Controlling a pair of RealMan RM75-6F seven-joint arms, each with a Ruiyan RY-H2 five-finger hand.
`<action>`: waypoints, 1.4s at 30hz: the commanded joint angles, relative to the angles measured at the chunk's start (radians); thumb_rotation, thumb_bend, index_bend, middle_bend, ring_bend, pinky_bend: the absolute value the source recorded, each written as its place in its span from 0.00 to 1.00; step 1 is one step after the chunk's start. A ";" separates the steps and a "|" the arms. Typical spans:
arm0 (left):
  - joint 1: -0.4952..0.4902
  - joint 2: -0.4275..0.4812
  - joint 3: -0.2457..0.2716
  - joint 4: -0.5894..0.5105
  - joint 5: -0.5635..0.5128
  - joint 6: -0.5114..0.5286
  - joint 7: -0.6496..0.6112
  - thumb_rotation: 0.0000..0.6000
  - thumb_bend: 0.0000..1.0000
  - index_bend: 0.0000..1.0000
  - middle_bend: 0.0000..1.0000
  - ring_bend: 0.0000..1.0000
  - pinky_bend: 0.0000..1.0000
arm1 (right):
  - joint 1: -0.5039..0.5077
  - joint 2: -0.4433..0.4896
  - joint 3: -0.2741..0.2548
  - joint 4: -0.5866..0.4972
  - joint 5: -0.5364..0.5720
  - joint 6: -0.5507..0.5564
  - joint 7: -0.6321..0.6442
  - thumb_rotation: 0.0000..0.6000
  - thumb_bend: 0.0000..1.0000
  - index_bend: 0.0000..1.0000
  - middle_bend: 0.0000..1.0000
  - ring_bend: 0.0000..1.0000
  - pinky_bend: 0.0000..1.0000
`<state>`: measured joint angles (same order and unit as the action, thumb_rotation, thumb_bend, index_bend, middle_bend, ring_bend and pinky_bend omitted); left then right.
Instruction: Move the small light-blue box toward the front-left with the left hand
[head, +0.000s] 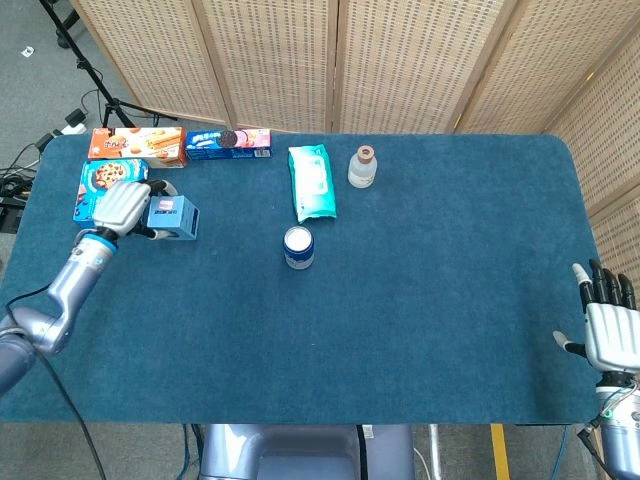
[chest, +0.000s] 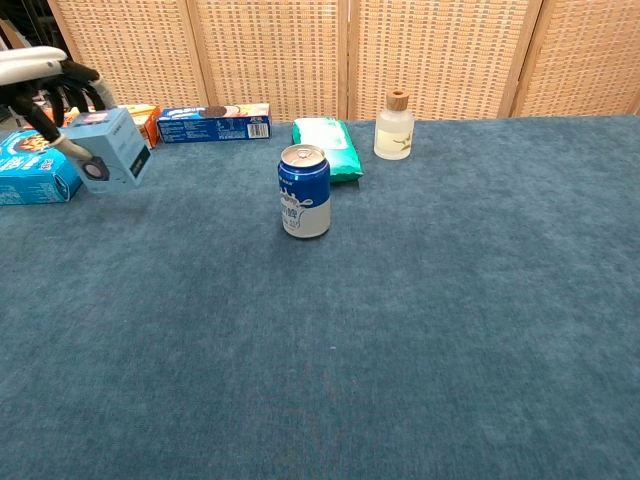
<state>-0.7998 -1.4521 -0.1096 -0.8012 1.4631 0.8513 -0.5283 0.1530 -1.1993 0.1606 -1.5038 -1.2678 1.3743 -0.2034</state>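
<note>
Left hand (head: 122, 205) grips the box (head: 172, 215) from its left side; in the chest view the fingers (chest: 84, 78) curl over the top rear and the thumb presses the near-left face. Box is off the cloth and tilted, top leaning away to the left (chest view (chest: 110, 148)). It hangs near the table's (head: 430, 300) far-left part, just right of the blue snack carton (head: 95, 187) and in front of the orange carton (head: 136, 144).

Progress, as judged: grasp and lift done. Carry toward the front-left, set-down and release all left to do. The front-left area of the cloth looks free of objects.

Orientation: box is near-cubic, so no clear long axis. Face with the round dark mark points toward the robot and a little downward. Head view shows the printed top facing up.

Right hand (head: 605, 325) rests at the table's near-right edge, fingers straight and apart, holding nothing.

Others: can (chest: 303, 190) mid-table, wipes pack (chest: 325, 135), bottle (chest: 394, 126), biscuit box (chest: 213, 122) at the back.
</note>
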 joint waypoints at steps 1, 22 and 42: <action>0.113 0.197 0.050 -0.308 0.022 0.121 0.083 1.00 0.21 0.50 0.49 0.40 0.50 | -0.003 0.005 -0.005 -0.007 -0.010 0.005 0.007 1.00 0.00 0.00 0.00 0.00 0.00; 0.313 0.207 0.094 -0.724 -0.245 0.199 0.585 1.00 0.17 0.46 0.32 0.26 0.40 | -0.015 0.038 -0.013 -0.010 -0.036 0.009 0.095 1.00 0.00 0.00 0.00 0.00 0.00; 0.410 0.307 0.133 -0.768 -0.102 0.269 0.401 1.00 0.00 0.00 0.00 0.00 0.05 | -0.031 0.061 -0.021 -0.035 -0.070 0.040 0.130 1.00 0.00 0.00 0.00 0.00 0.00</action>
<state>-0.3930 -1.1354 0.0288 -1.5791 1.3702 1.1230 -0.1200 0.1225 -1.1392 0.1404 -1.5381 -1.3368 1.4133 -0.0747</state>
